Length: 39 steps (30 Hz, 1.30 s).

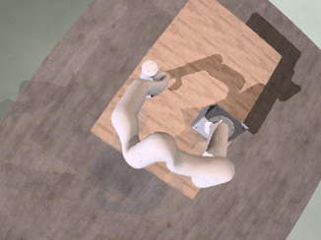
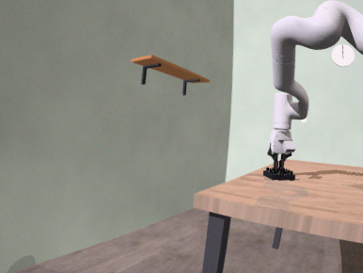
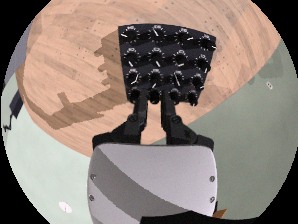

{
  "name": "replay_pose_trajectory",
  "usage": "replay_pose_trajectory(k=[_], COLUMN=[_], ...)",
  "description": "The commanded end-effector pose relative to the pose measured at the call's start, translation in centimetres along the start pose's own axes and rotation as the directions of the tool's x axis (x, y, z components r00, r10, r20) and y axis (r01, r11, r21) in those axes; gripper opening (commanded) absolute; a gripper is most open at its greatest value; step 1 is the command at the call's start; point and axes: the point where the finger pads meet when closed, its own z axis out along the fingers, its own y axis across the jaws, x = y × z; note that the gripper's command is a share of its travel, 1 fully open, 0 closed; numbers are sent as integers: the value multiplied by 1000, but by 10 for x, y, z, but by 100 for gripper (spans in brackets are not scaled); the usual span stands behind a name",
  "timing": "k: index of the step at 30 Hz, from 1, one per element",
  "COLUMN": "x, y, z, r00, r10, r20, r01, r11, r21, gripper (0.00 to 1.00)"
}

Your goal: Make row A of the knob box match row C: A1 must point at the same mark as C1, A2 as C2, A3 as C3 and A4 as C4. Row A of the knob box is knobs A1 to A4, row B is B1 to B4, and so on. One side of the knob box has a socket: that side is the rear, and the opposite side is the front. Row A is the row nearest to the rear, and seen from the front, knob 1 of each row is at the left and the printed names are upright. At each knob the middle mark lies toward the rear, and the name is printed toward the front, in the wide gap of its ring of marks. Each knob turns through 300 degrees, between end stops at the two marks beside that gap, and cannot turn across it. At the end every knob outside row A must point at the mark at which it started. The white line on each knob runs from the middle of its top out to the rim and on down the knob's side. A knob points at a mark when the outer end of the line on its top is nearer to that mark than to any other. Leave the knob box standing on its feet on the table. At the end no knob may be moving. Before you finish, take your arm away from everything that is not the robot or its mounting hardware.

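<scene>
The black knob box (image 3: pixel 166 63) stands on the wooden table, with several rows of small black knobs; white lines show on most of them, but their printed names are too small to read. In the side view the knob box (image 2: pixel 279 174) sits near the table's far left edge. In the top view the arm's wrist (image 1: pixel 151 69) hides it. My gripper (image 3: pixel 154 97) points straight down with its fingertips low among the knobs. They stand narrowly apart on either side of one knob in the row nearest the wrist camera, second from the left in that view. I cannot tell whether they touch it. It also shows in the side view (image 2: pixel 280 166).
The arm's base plate (image 1: pixel 218 125) is fixed at the table's right edge. The table edge (image 2: pixel 263 212) lies close to the box. A wall shelf (image 2: pixel 169 71) hangs far off to the left.
</scene>
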Motion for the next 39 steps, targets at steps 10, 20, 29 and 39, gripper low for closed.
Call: replay_pose_trajectory(k=[10, 20, 29, 39], x=[0, 0, 0, 0], y=[1, 1, 1, 1], z=[-1, -1, -1, -1], r00=[1000, 1000, 1000, 1000], r10=[0, 0, 0, 0], r20=[1, 1, 1, 1], r01=[0, 0, 0, 0], r11=[1000, 1000, 1000, 1000], r21=[-1, -1, -1, -1], gripper=[19, 19, 19, 8])
